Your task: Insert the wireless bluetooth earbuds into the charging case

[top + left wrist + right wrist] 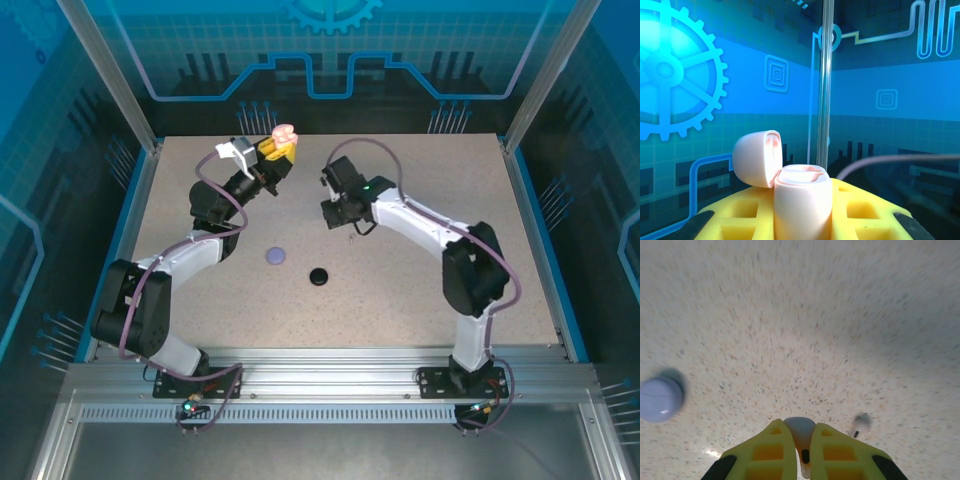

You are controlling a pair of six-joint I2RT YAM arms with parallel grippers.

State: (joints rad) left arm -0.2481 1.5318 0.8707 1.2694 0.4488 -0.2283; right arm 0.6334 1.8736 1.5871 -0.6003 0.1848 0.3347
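Observation:
My left gripper (277,150) is raised at the back of the table, shut on a pale pink charging case (802,205). The case stands upright between the yellow fingers (740,215), its lid (757,157) hinged open to the left. My right gripper (800,432) is low over the table (420,290) near the middle, shut on a pale pink earbud (801,430) pinched between its fingertips, stem pointing back toward the wrist. A second pale earbud (860,424) lies on the table just right of those fingers, blurred.
A closed lavender round case (276,256) and a closed black round case (319,275) sit on the table between the arms. The lavender case (659,399) lies far left of my right gripper. Patterned walls enclose the table.

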